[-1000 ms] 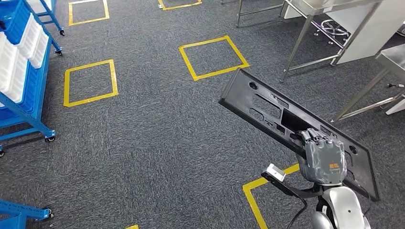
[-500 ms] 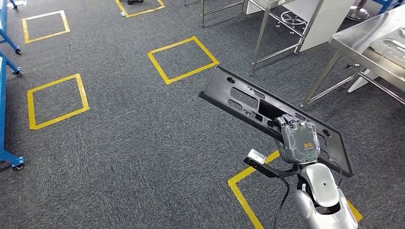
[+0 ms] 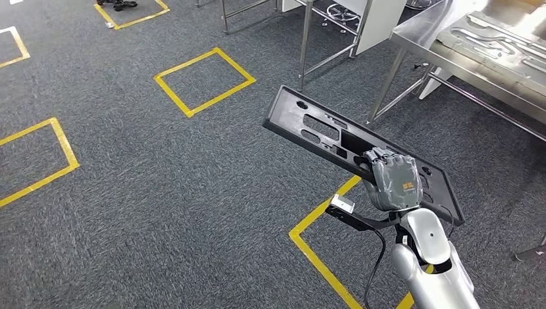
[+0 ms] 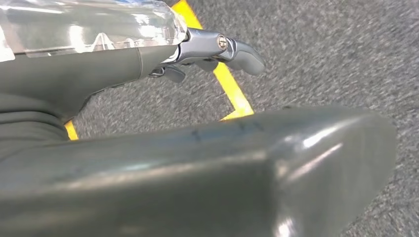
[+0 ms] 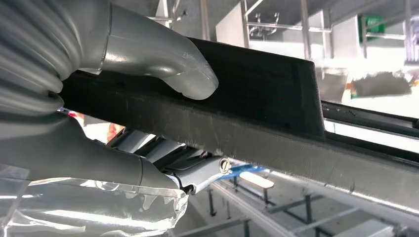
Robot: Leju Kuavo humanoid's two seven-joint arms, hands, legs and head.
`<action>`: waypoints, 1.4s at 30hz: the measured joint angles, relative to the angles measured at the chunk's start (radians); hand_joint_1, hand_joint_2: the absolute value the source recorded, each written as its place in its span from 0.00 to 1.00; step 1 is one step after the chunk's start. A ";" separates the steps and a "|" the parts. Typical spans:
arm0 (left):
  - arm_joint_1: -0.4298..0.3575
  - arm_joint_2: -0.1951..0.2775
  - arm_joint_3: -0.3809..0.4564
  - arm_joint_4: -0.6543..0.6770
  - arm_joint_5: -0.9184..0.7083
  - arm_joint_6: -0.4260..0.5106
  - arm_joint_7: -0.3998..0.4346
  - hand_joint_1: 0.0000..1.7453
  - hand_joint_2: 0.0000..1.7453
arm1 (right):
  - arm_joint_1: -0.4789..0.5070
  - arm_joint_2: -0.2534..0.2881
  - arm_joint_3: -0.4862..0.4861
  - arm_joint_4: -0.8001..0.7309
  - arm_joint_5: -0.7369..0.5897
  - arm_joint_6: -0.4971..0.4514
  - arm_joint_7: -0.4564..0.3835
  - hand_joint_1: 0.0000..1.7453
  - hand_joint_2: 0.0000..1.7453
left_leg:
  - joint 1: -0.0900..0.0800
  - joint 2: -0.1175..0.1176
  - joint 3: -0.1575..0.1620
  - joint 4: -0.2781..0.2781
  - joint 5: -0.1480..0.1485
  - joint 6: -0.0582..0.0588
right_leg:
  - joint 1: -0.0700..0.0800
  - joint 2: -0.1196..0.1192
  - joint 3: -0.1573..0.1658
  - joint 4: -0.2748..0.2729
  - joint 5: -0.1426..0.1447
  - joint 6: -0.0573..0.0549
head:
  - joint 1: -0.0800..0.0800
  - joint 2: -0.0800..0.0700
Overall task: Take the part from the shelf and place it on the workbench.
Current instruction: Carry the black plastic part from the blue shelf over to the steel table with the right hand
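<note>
The part [image 3: 309,125] is a long black plastic panel with several cut-outs. My right hand [image 3: 391,180] grips it near the middle of one long edge and holds it slanted above the carpet, low and right of centre in the head view. In the right wrist view my thumb [image 5: 163,59] lies on one face of the part [image 5: 276,113] and my fingers [image 5: 192,168] wrap the other. The steel workbench [image 3: 422,29] stands at the far right, apart from the part. My left hand [image 4: 163,148] hangs above the carpet with its fingers spread and nothing in it.
Grey formed metal pieces [image 3: 496,45] lie on the workbench. A second steel table frame [image 3: 302,38] stands behind the part. Yellow tape squares [image 3: 203,80] mark the grey carpet, one corner [image 3: 322,219] right below my arm.
The camera has turned: the floor squares slid left, the blue shelf left the picture and the steel workbench came in at the upper right. My right hand keeps its hold on the part.
</note>
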 joint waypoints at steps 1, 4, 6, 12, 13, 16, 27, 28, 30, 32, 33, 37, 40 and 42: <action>-0.002 0.007 0.004 0.000 0.004 -0.004 0.006 0.00 0.00 | -0.013 0.000 0.005 0.005 -0.004 0.000 -0.002 1.00 1.00 | -0.001 0.011 0.001 0.001 -0.002 -0.004 | 0.005 0.002 0.001 -0.009 -0.002 -0.007 | -0.001 0.000; -0.010 0.023 0.010 0.000 0.014 -0.015 0.009 0.00 0.00 | -0.029 -0.002 0.013 0.015 -0.020 0.000 -0.003 1.00 1.00 | 0.000 0.011 0.002 0.012 -0.017 -0.020 | 0.000 0.035 0.002 -0.017 0.006 -0.024 | -0.002 0.000; -0.011 0.027 0.016 0.000 0.022 -0.027 0.003 0.00 0.00 | -0.039 -0.003 0.016 0.018 -0.030 0.000 -0.004 1.00 1.00 | 0.006 -0.042 -0.030 0.086 -0.064 -0.030 | -0.007 0.053 0.005 -0.023 0.011 -0.035 | -0.003 0.000; -0.003 0.027 0.047 0.000 0.064 -0.085 -0.005 0.00 0.00 | -0.052 -0.003 0.040 0.030 -0.055 0.002 -0.014 1.00 1.00 | 0.022 -0.096 -0.103 0.225 -0.076 -0.044 | -0.012 0.132 0.004 -0.015 0.011 -0.037 | -0.003 0.000; -0.003 0.027 0.052 0.001 0.067 -0.097 -0.002 0.00 0.00 | -0.053 -0.002 0.045 0.030 -0.057 0.002 -0.016 1.00 1.00 | 0.028 -0.117 -0.072 0.154 -0.041 -0.046 | -0.014 0.145 0.002 -0.010 0.009 -0.033 | -0.003 0.000; -0.002 0.025 0.058 0.002 0.063 -0.131 0.020 0.00 0.00 | -0.054 0.000 0.064 0.030 -0.061 0.002 -0.021 1.00 1.00 | 0.034 -0.170 -0.018 0.033 -0.007 -0.042 | -0.018 0.183 -0.014 0.006 0.008 -0.011 | -0.004 0.000; 0.008 0.005 0.030 0.004 -0.024 -0.178 0.134 0.00 0.00 | -0.051 0.004 0.121 0.026 -0.067 0.014 -0.025 1.00 1.00 | 0.017 -0.040 -0.017 0.016 0.004 0.001 | -0.013 0.067 -0.109 0.212 -0.071 0.015 | 0.003 0.000; 0.007 0.002 0.029 0.004 -0.024 -0.172 0.136 0.00 0.00 | -0.052 0.004 0.124 0.024 -0.067 0.014 -0.025 1.00 1.00 | 0.015 -0.029 -0.015 0.015 0.002 0.001 | -0.008 0.046 -0.068 0.137 -0.041 0.008 | 0.003 0.000; 0.007 -0.002 0.028 0.004 -0.020 -0.158 0.135 0.00 0.00 | -0.054 0.004 0.127 0.017 -0.068 0.014 -0.024 1.00 1.00 | 0.011 -0.009 -0.010 0.015 -0.002 -0.004 | 0.006 -0.001 -0.008 0.025 -0.007 -0.010 | 0.002 0.000; 0.007 -0.004 0.028 0.004 -0.013 -0.147 0.129 0.00 0.00 | -0.053 0.003 0.129 0.009 -0.069 0.013 -0.024 1.00 1.00 | 0.009 0.013 -0.006 0.013 -0.003 -0.012 | 0.018 -0.011 0.004 -0.006 -0.002 -0.022 | 0.002 0.000; 0.007 -0.005 0.028 0.004 -0.011 -0.144 0.126 0.00 0.00 | -0.051 0.002 0.129 0.005 -0.070 0.012 -0.023 1.00 1.00 | 0.009 0.024 -0.002 0.010 -0.004 -0.017 | 0.018 0.003 0.003 -0.009 0.001 -0.026 | 0.002 0.000; 0.005 -0.004 0.028 0.004 -0.010 -0.146 0.111 0.00 0.00 | -0.042 0.001 0.129 -0.010 -0.070 0.010 -0.021 1.00 1.00 | 0.014 -0.046 -0.036 0.104 -0.071 -0.035 | 0.002 0.051 0.013 -0.033 0.017 -0.044 | -0.001 0.000; 0.014 -0.001 0.028 0.004 -0.006 -0.149 0.100 0.00 0.00 | -0.031 0.001 0.129 -0.012 -0.070 0.010 -0.020 1.00 1.00 | 0.017 -0.086 -0.121 0.282 -0.140 -0.042 | 0.000 0.095 0.009 -0.030 0.020 -0.049 | -0.003 0.000; 0.016 0.000 0.028 0.004 -0.001 -0.150 0.088 0.00 0.00 | -0.021 0.001 0.129 -0.012 -0.070 0.009 -0.017 1.00 1.00 | 0.020 -0.090 -0.115 0.257 -0.100 -0.043 | -0.001 0.126 0.007 -0.023 0.019 -0.048 | -0.003 0.000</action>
